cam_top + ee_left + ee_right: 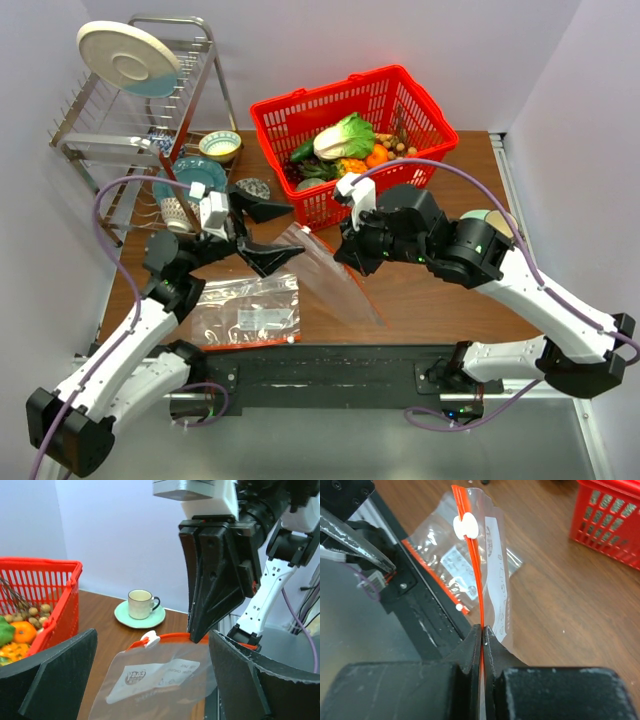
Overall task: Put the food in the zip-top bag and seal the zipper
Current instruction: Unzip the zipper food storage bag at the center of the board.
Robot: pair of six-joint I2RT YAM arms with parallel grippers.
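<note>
1. Overhead, the right claw point(345, 258) is clamped on the zip-top bag point(330, 275), which hangs just in front of the red basket point(318, 200). The left claw point(268, 233) gapes empty beside the bag. The napa cabbage point(345, 135), cucumber point(302, 151) and nuts point(400, 148) lie inside the basket.
2. From the left wrist, the zipper point(172, 636) and its white tab point(150, 639) hang right of the basket, against the brown desk. Held by one thin edge, the slick film could slip or swing away from a grab.
3. From the right wrist, the strip is pinched flat, so the mouth looks shut and food would likely be blocked. A second bag point(445, 562) lies on the brown wooden desk point(560, 595), well before the basket.
</note>
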